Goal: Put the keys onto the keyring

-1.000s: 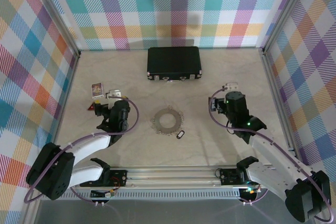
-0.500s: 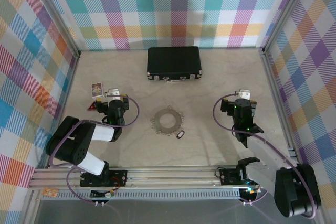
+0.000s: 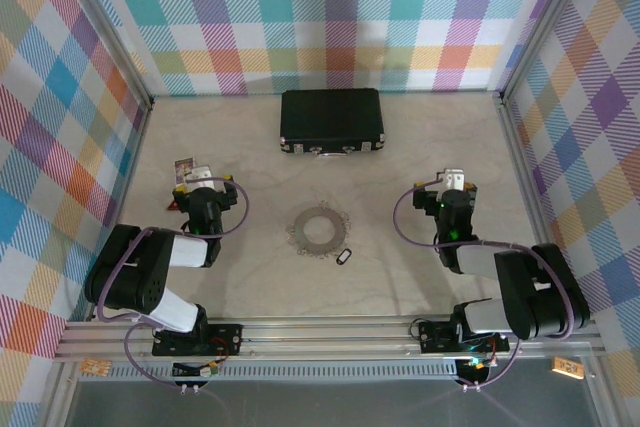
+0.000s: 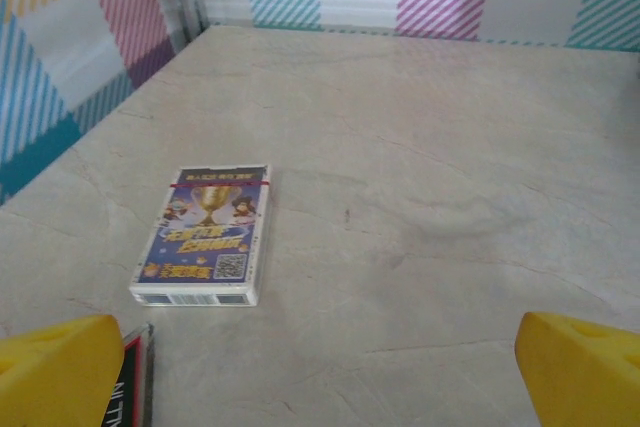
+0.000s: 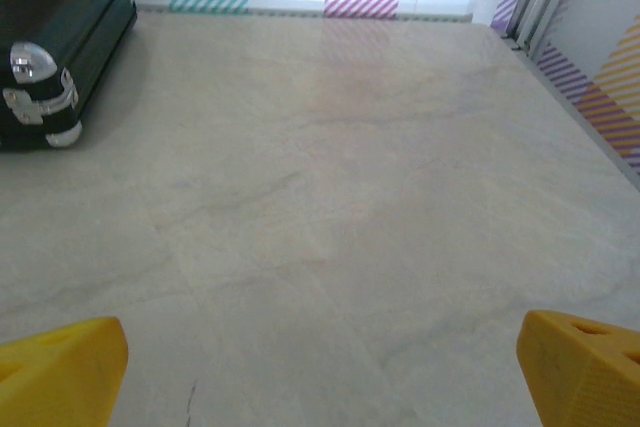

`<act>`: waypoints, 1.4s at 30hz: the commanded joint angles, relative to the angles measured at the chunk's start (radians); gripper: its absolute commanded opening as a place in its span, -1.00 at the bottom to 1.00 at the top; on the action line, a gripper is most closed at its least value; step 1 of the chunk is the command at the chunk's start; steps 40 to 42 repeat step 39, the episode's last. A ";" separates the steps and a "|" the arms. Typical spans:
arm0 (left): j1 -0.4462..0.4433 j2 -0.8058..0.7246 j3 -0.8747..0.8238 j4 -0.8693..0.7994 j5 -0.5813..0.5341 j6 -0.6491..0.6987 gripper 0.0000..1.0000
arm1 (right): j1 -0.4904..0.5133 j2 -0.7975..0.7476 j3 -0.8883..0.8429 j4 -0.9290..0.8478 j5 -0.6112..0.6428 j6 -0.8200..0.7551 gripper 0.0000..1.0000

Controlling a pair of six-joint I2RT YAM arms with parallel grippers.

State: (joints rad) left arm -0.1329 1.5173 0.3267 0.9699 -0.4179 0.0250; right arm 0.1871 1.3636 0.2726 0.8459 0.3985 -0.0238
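Marbled tabletop [image 3: 420, 137], plaid walls [image 3: 340, 17].
Flat silvery wreath of keys [image 3: 318, 231]; dark oval keyring [image 3: 344, 255] slants just beside; left gripper [image 4: 320, 372] and right gripper [image 5: 320, 372] gape empty.

Pale marbled table [image 3: 420, 137]: keys [image 3: 319, 230] lie flat as a wreath at centre, dark keyring [image 3: 344, 255] just off their 5 o'clock, not touching, closed black case [image 3: 331, 119] at 12, card box [image 4: 205, 235] at 10 near the left wall.

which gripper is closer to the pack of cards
Left. The left gripper sits just short of the pack of cards; the right gripper is far off on the other side, past the keys.
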 commanded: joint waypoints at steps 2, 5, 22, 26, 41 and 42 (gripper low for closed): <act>0.016 0.082 0.010 0.085 0.105 -0.007 1.00 | -0.033 0.061 0.023 0.123 -0.080 -0.018 0.98; 0.016 0.073 0.006 0.061 0.096 -0.016 0.99 | -0.053 0.097 0.029 0.144 -0.102 0.001 0.98; 0.023 0.066 0.057 -0.044 0.104 -0.024 1.00 | -0.145 0.171 0.114 0.032 -0.193 0.079 0.98; 0.023 0.066 0.057 -0.047 0.106 -0.024 1.00 | -0.144 0.170 0.114 0.033 -0.193 0.078 0.98; 0.024 0.066 0.057 -0.046 0.106 -0.024 1.00 | -0.144 0.172 0.115 0.032 -0.202 0.073 0.98; 0.024 0.066 0.057 -0.046 0.106 -0.024 1.00 | -0.144 0.172 0.115 0.032 -0.202 0.073 0.98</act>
